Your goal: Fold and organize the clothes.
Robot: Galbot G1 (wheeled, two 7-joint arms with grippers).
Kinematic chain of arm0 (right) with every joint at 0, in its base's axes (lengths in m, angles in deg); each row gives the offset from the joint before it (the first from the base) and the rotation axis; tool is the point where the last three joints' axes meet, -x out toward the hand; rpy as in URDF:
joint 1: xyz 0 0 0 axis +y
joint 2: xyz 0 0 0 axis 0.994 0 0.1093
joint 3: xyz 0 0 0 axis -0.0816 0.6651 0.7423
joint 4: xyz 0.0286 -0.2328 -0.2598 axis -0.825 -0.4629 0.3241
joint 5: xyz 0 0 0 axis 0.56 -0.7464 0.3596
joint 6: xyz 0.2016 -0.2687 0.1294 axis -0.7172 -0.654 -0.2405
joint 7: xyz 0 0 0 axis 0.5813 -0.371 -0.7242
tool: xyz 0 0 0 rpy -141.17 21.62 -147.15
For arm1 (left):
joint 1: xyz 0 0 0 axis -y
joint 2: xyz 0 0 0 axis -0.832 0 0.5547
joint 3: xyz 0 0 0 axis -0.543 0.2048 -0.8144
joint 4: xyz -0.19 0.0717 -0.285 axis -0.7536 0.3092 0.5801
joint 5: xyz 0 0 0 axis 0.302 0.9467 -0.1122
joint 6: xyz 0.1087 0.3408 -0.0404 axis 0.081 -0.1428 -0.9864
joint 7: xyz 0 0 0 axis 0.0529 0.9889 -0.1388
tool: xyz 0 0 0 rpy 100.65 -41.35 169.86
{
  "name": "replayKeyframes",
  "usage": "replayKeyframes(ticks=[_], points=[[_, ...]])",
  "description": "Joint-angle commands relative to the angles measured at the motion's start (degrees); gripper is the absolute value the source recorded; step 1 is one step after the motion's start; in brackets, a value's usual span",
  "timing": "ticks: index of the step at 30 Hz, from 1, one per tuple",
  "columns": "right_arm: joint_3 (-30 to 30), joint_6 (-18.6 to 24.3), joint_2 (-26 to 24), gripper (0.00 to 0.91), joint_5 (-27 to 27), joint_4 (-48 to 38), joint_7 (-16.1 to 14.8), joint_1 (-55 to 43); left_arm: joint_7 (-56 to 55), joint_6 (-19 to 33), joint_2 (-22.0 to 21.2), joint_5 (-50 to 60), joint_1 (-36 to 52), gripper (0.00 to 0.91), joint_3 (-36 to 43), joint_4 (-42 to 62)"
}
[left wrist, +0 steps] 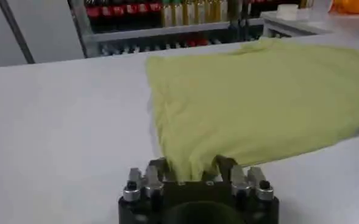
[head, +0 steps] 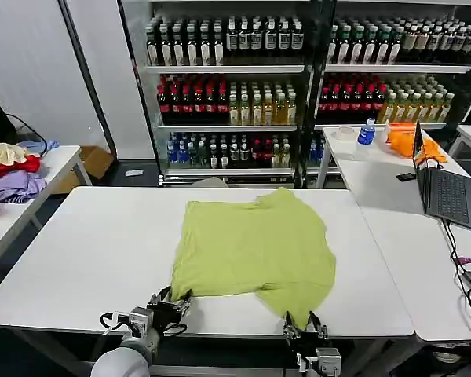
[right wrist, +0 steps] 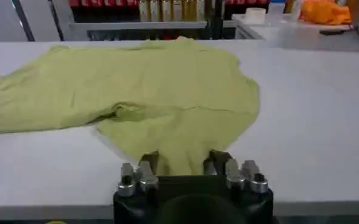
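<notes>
Garment: one lime-green soft cotton T-shirt (head: pixel 251 247), plain side up, spread on the white rectangular table (head: pixel 86 251), its hem at the left, a sleeve towards the front edge.

Tools: left gripper (head: pixel 171 302) at the shirt's near-left corner; right gripper (head: pixel 304 323) at the near sleeve's end. In my wrist feeds each has its fingers pressed onto a tongue of fabric, left (left wrist: pixel 191 173) and right (right wrist: pixel 179 163).

Step, as I judge it: the near-left corner and the near sleeve's end pinched. Next move calls for keeping both grippers near the front edge and opening them to let go of the thin cloth.

View differences: head camera adds the upper drinks shelves (head: pixel 228 86) and the black laptop (head: pixel 447 192); wrist cameras give the pinch itself.
</notes>
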Motion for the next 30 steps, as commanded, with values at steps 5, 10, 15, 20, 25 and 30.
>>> replayKeyframes(ticks=[5, 10, 15, 20, 25, 30], points=[[-0.41, 0.34, -0.91, 0.0, 0.46, 3.04, -0.99, 1.39, -0.04, -0.11, 0.32, -2.87, -1.66, 0.02, -1.69, -2.43], [-1.77, 0.83, -2.26, 0.0, 0.13, 7.24, -1.49, 3.34, -0.02, 0.27, 0.8, -2.81, -3.72, 0.02, -3.93, -6.67], [-3.85, 1.5, -3.98, 0.0, 0.26, 11.19, -2.31, 5.34, 0.26, 0.49, 1.57, -2.92, -6.36, 0.02, -5.55, -11.06], [-5.58, 1.68, -5.24, 0.0, 0.29, 14.45, -2.82, 6.57, 0.45, 0.56, 2.23, -2.87, -8.46, 0.02, -6.75, -14.25], [-6.79, 2.37, -6.34, 0.0, 0.27, 16.64, -3.65, 6.4, 0.88, 0.69, 3.72, -2.91, -9.1, 0.02, -7.59, -15.61], [-7.46, 2.48, -8.01, 0.0, 0.97, 13.59, -4.19, 1.27, 1.59, 0.81, 5.3, -2.95, -5.31, 0.02, -7.26, -13.27]])
